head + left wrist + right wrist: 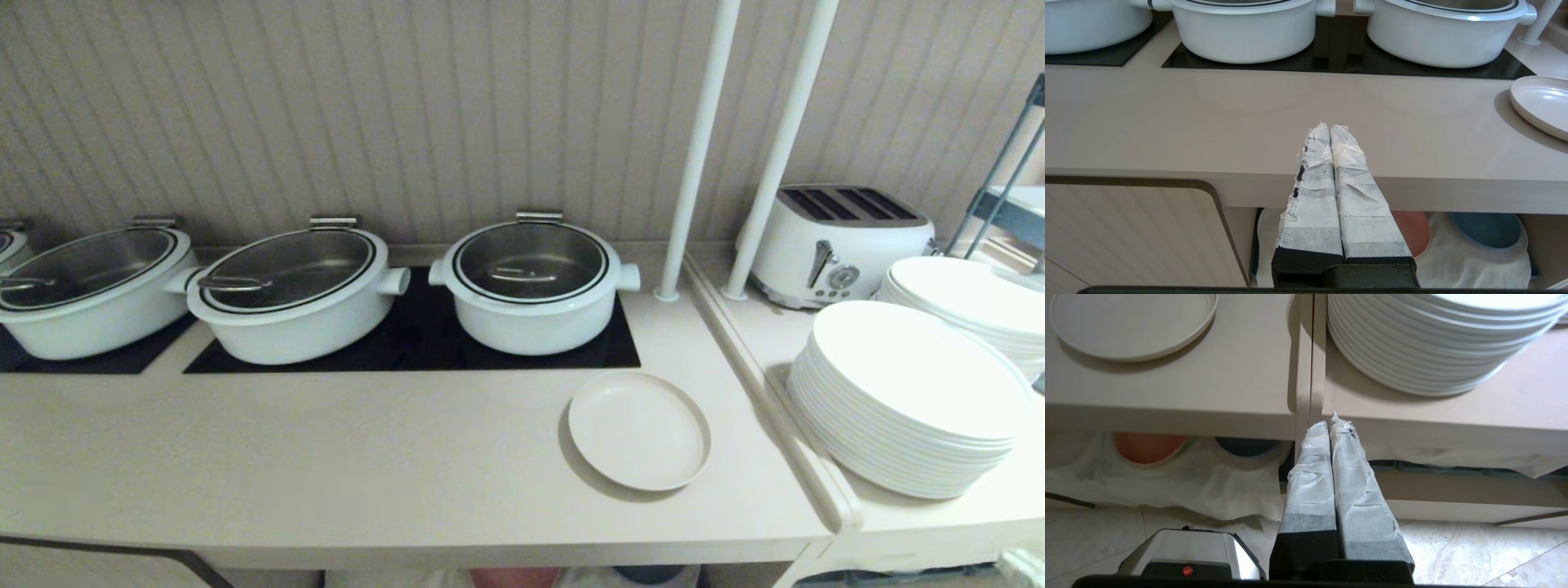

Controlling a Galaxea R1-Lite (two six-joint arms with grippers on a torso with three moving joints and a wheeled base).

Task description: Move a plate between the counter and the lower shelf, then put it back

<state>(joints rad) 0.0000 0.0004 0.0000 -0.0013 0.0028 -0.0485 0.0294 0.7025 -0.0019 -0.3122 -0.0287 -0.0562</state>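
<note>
The cream plate (639, 429) lies flat on the beige counter (326, 457), in front of the right-hand white pot; it also shows in both wrist views as the plate (1543, 104) and the plate (1133, 322). Only my right gripper's fingertips reach the head view. My right gripper (1331, 421) is shut and empty, hanging in front of the counter's front edge, off to the plate's right by the seam with the side ledge. My left gripper (1329, 127) is shut and empty, parked before the counter edge left of the plate. The lower shelf (1180, 486) lies beneath, draped in whitish cloth.
Three white pots (535, 282) sit on black glass panels behind the plate. On the side ledge stand stacks of glossy white plates (906, 400), a toaster (841, 241) and one white pole (694, 163). A pink plate (1147, 447) and a blue plate (1245, 445) lie in the shelf.
</note>
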